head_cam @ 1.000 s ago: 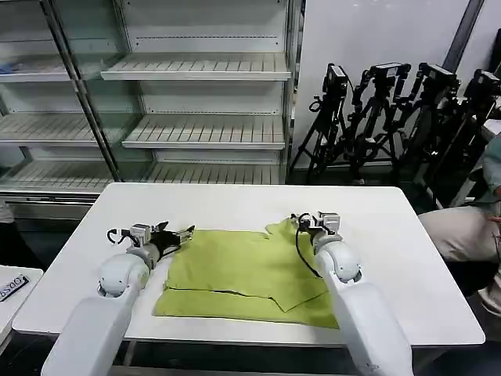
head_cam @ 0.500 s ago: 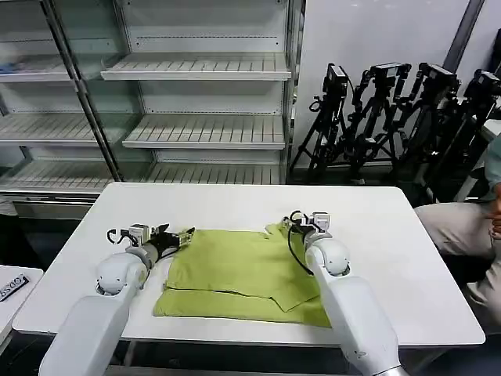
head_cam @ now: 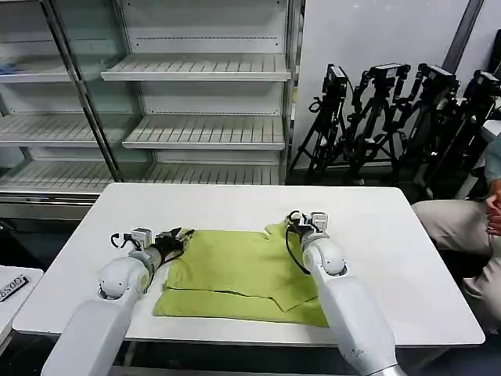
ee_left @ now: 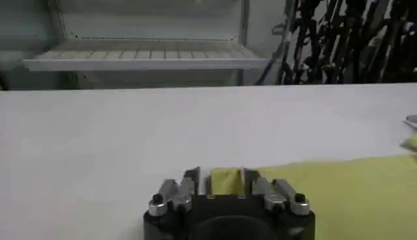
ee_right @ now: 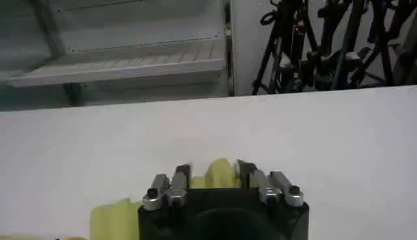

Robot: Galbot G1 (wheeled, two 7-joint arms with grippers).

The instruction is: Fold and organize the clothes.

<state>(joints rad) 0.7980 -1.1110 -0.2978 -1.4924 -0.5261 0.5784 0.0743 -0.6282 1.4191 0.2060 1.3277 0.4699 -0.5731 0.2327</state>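
The lime-green shirt [head_cam: 235,270] lies partly folded on the white table [head_cam: 376,235], with one flap turned over its near half. My left gripper [head_cam: 175,236] sits at the shirt's far left corner. In the left wrist view the gripper [ee_left: 221,176] is shut on the shirt, and a strip of green fabric [ee_left: 225,182] fills the gap between its fingers. My right gripper [head_cam: 300,224] is at the far right corner, where the cloth is bunched up. In the right wrist view the gripper [ee_right: 213,168] is shut on a green fold [ee_right: 219,173].
Empty white shelving [head_cam: 196,70] stands behind the table. A row of black tripods [head_cam: 391,117] is at the back right. A seated person [head_cam: 470,227] is past the table's right edge. Bare tabletop lies beyond and to both sides of the shirt.
My left gripper has moved right onto the shirt's far left corner and shut on it. My right gripper has shifted slightly left onto the bunched corner and shut on it.
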